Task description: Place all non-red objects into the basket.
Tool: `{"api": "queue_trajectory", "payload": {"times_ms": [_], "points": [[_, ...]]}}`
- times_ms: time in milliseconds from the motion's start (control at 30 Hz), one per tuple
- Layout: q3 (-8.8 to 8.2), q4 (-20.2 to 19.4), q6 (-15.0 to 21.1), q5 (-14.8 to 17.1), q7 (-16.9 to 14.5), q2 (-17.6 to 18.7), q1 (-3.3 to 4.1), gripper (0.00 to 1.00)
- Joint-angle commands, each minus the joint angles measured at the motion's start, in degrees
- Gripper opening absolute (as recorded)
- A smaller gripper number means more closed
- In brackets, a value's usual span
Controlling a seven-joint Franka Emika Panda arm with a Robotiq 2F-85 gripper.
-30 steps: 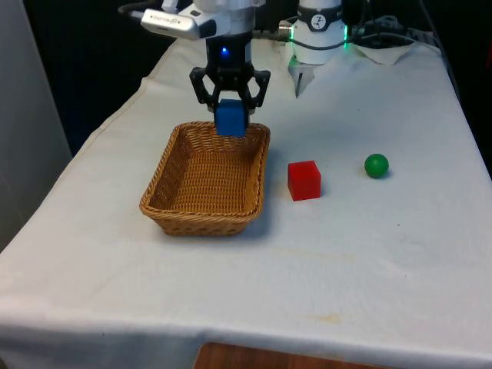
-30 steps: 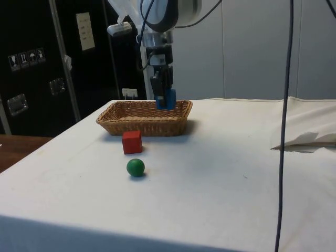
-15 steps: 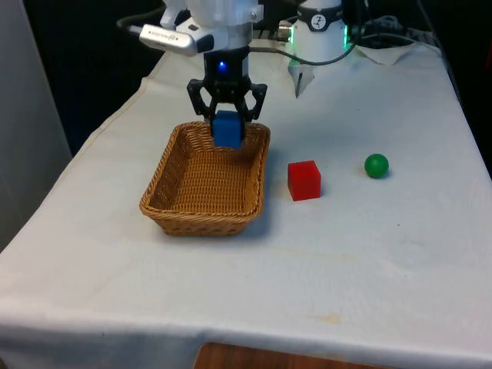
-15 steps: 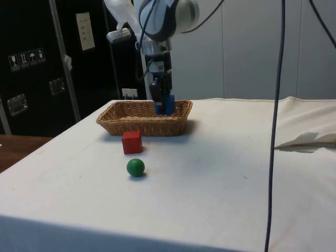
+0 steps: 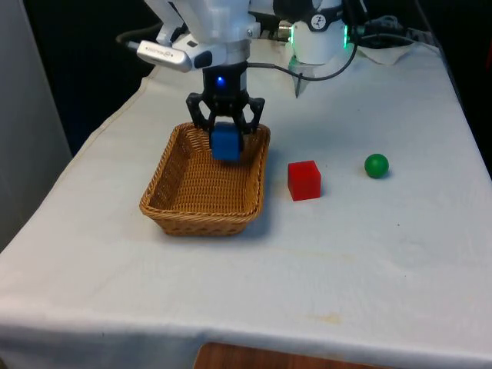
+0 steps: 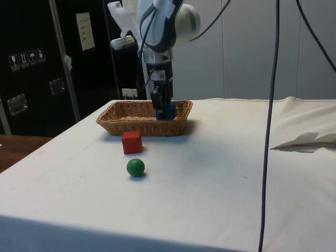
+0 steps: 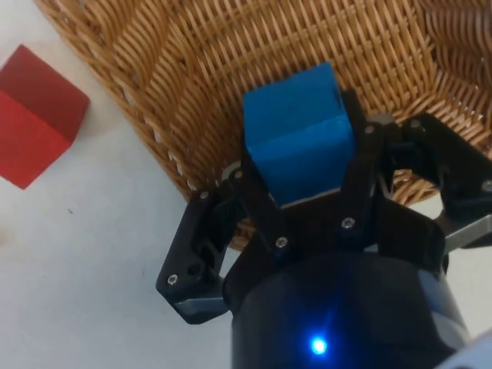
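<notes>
My black gripper is shut on a blue cube and holds it inside the far end of the wicker basket, partly below the rim. From the side, the blue cube sits low in the basket between the fingers. The wrist view has the blue cube clamped over the basket's woven floor. A red cube stands on the cloth just beyond the basket on the front view's right, and a green ball lies further that way.
Crumpled white cloth lies at the table's far end by the robot base. In the side view the red cube and green ball sit in front of the basket, with open cloth around them.
The gripper has come down with the blue cube, from just above the basket's far rim into the basket. The red cube and green ball have stayed put.
</notes>
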Motion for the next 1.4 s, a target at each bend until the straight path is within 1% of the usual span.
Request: {"api": "queue_trajectory", "payload": {"times_ms": [0,100,133,167,200,233,267,300,400,433,467,533,567,733,767,800,833,933,967,1000,1033,1167,1233,1267,1300,1367], "points": [[0.69,-0.06,0.80,0.97,-0.80,0.11,-0.46,0.01],[0.52,0.06,0.74,1.09,-0.80,0.40,-0.34,0.01],[0.06,0.06,0.52,0.52,-0.29,0.46,0.00,0.01],[0.46,0.06,0.74,1.09,-0.80,0.40,-0.34,0.01],[0.46,0.11,0.69,1.09,-0.80,0.40,-0.34,0.03],[0.46,0.11,0.69,1.03,-0.74,0.40,-0.34,0.10],[0.40,0.11,0.63,1.03,-0.74,0.46,-0.34,0.18],[0.40,0.17,0.63,1.03,-0.74,0.46,-0.29,0.41],[0.40,0.17,0.57,0.97,-0.69,0.46,-0.29,0.70],[0.06,0.06,0.52,0.52,-0.29,0.46,0.00,0.79],[0.34,0.17,0.57,0.97,-0.69,0.46,-0.29,0.79],[0.34,0.17,0.57,0.97,-0.69,0.46,-0.29,0.97],[0.34,0.17,0.52,0.97,-0.69,0.52,-0.29,1.00],[0.34,0.17,0.52,0.92,-0.69,0.46,-0.29,1.00],[0.00,0.06,0.52,0.52,-0.29,0.46,0.00,1.00],[0.11,0.17,0.06,0.69,-0.57,0.00,-0.17,1.00],[-0.23,0.23,-0.57,0.29,-0.40,-0.80,0.06,1.00],[-0.63,0.34,-1.60,-0.06,-0.46,-1.83,0.23,1.00],[-0.69,0.40,-1.95,-0.11,-0.46,-2.18,0.23,1.00],[-0.40,0.57,-1.49,0.34,-0.63,-1.66,0.06,1.00],[-0.74,0.40,-2.29,-0.23,-0.46,-2.52,0.29,1.00],[-0.97,0.57,-3.95,-0.74,-0.40,-4.24,0.23,1.00],[-1.03,0.63,-4.35,-0.86,-0.40,-4.81,0.23,1.00],[-0.74,0.57,-3.90,-0.23,-0.69,-4.64,0.06,1.00],[-1.09,0.57,-4.53,-0.86,-0.46,-5.04,0.23,1.00],[-1.09,0.57,-4.98,-0.86,-0.46,-5.73,0.23,1.00]]}}
